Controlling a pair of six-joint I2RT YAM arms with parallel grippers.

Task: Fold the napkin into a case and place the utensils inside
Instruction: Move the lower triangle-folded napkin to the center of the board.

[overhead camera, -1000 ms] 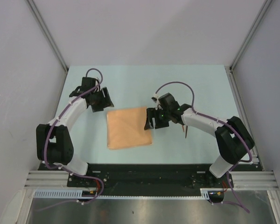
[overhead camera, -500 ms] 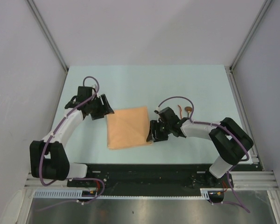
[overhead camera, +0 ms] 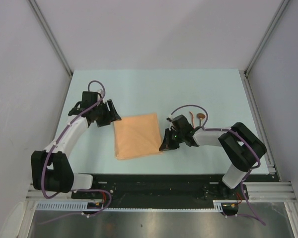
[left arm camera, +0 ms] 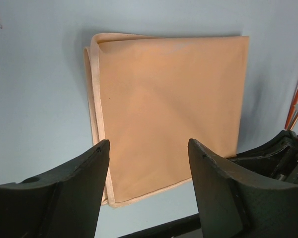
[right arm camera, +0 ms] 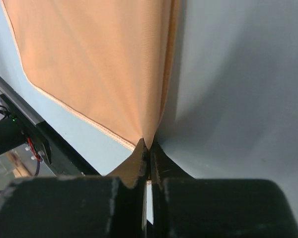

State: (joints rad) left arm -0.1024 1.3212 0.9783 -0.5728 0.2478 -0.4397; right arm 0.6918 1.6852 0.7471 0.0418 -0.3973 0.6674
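Peach napkin corner pinched in right end effector; left end effector wide, beside opposite corner

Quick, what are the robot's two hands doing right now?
The left gripper is open, holding nothing.
The right gripper is shut, pinching a corner of the napkin.

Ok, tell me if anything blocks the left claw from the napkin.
Nothing visible does. The open left claw faces the napkin directly; the right claw is shut on its opposite side.
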